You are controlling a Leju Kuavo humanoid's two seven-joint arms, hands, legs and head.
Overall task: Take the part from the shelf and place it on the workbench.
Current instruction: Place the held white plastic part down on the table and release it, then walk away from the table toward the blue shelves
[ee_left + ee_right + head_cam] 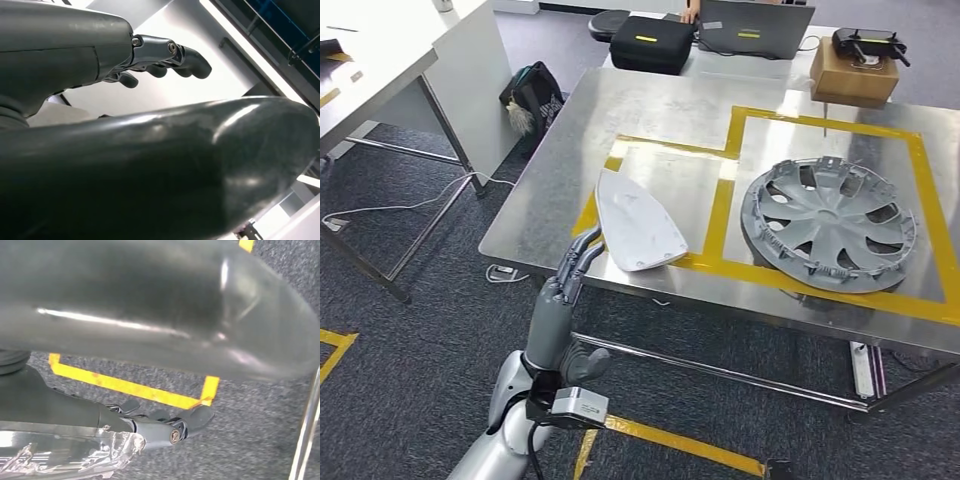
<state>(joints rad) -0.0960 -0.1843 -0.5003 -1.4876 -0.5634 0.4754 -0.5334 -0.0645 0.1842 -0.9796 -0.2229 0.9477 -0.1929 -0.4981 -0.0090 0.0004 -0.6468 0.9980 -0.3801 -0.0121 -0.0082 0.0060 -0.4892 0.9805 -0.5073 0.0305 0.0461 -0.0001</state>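
The left hand [563, 292], fingers apart and seemingly just off the white part [637, 225] at the workbench's [546, 200] front edge, should withdraw straight back.

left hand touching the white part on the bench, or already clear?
Cannot tell. In the head view the left hand has its fingertips right at the near corner of the white part lying on the workbench, with no gap visible, but contact isn't plainly shown either.

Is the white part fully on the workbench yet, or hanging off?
On it, lying flat: the white part rests on the workbench near its front edge, left robot hand at its corner.
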